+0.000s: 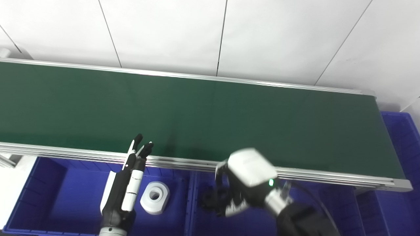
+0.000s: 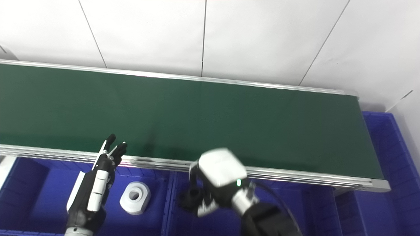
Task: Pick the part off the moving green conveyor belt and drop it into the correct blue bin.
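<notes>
2 hands in view, both below the near rail of the green conveyor belt [image 1: 203, 111], over the blue bins. Belt surface is bare, no part riding on it in either view.

Left hand [image 1: 126, 190] is upright over the left bin [image 1: 59, 196], fingers [image 1: 139, 139] straight and parted, tips reaching the belt's near rail [image 1: 183, 162], holding nothing. White part [image 1: 155, 197], a chunky ring with a center hole, lies on the floor of that left bin just beside the left hand, not touching it as far as I can tell.

Right hand [image 1: 229, 193] hangs over the middle bin [image 1: 203, 223], palm down, wrist blurred. Dark fingers [image 1: 210, 198] curl downward; cannot tell if they pinch anything, it's all black on dark blue. Another blue bin [image 1: 403, 144] sits past the belt's right end.

Judgement: 1 white part already looks binned; the right hand is probably at a drop, or empty.

Risks:
- If the right hand does hold a small dark part, letting go near the divider [image 1: 192, 203] between the bins could send it into the wrong bin.
- Left fingertips at the rail could snag on the moving belt edge if the hand rises forward.
- With the hands low, a new part could run past before either hand gets over the belt, ending up in the end bin.
</notes>
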{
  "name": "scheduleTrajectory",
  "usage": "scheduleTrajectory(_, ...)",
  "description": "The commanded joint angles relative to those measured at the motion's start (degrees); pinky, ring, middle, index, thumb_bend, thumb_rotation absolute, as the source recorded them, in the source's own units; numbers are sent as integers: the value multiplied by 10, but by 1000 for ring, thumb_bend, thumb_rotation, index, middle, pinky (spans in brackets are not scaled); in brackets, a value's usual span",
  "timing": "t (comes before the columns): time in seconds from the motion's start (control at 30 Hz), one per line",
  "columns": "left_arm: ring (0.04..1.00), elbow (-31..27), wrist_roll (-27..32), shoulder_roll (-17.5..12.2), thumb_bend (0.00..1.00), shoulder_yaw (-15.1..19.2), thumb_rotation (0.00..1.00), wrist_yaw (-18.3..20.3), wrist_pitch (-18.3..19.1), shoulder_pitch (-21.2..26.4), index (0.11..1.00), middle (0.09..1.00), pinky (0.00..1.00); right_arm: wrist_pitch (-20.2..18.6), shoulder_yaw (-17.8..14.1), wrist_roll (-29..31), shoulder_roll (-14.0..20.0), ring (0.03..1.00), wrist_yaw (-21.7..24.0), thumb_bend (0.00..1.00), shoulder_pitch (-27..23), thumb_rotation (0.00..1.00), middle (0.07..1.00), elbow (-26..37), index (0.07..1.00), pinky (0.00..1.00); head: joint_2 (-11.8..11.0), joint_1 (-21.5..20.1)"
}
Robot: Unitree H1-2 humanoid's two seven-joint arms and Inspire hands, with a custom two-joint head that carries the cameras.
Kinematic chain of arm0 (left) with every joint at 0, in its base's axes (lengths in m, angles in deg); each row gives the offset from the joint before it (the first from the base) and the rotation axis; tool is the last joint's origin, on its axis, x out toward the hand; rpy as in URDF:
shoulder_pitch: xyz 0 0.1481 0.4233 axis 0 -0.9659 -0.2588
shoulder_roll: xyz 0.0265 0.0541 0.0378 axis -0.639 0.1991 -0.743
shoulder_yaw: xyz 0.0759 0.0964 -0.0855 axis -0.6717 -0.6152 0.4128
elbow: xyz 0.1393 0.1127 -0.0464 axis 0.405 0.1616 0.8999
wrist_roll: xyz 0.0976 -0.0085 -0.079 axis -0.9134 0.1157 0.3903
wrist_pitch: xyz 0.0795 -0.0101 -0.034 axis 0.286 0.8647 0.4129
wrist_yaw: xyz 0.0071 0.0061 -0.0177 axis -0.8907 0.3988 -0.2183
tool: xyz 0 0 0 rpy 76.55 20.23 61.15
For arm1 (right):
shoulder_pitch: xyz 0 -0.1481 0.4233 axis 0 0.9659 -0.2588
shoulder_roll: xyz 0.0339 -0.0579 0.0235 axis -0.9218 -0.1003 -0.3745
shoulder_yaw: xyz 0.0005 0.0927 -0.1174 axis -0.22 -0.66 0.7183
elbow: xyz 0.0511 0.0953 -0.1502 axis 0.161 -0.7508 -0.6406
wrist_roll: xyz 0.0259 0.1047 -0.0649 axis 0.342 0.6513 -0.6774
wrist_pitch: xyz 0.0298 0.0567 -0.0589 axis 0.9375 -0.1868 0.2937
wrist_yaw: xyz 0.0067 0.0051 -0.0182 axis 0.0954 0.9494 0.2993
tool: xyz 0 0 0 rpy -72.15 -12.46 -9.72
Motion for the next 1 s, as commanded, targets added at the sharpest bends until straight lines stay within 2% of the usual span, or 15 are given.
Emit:
scheduleTrajectory(0.0,969,-29,4,-5,581,4,958,8,6,10,1000,926,1000,25,-6,-14,-9,159,5,510,0,139,239,14,486,103,5,-3)
scheduleTrajectory(0.1,977,-35,3,-10,587,8,976,12,20,17,1000,939,1000,36,-2,-24,-6,155,19,511,13,133,239,-4,487,96,8,-4)
scheduleTrajectory(0.23,970,-37,2,-8,612,11,969,12,28,20,1000,931,998,65,12,-34,11,135,-8,513,30,114,213,-49,482,73,11,-3)
scheduleTrajectory(0.37,975,-41,2,-5,621,9,969,12,35,19,1000,937,1000,80,3,-29,15,127,-36,514,25,116,203,-75,480,69,12,2)
scheduleTrajectory(0.53,969,-42,-8,-3,616,3,982,11,35,17,1000,931,999,84,0,-47,20,123,-34,516,15,116,199,-88,478,64,13,10)
scheduleTrajectory(0.73,950,-40,-14,0,601,-2,979,8,28,15,1000,910,991,89,-2,-73,24,132,-67,520,15,121,211,-110,483,71,9,19)
scheduleTrajectory(0.77,941,-39,-13,2,607,-2,967,8,27,14,1000,903,987,89,-2,-85,25,238,-76,518,16,146,336,-112,490,179,8,21)
scheduleTrajectory(0.8,940,-39,-11,4,608,-1,965,8,26,13,1000,902,987,88,-1,-97,26,260,-81,517,18,152,362,-113,491,201,8,21)
scheduleTrajectory(0.83,935,-38,-11,5,614,-1,955,8,25,13,1000,896,987,89,0,-106,26,342,-84,687,19,356,463,-114,584,279,7,23)
scheduleTrajectory(0.9,930,-36,-15,7,620,0,950,7,24,13,1000,891,984,88,1,-124,25,390,-88,791,21,485,530,-118,635,327,5,25)
scheduleTrajectory(0.97,924,-36,-18,7,613,-1,949,8,23,12,1000,885,979,87,2,-141,22,389,-84,852,23,561,564,-120,647,323,4,26)
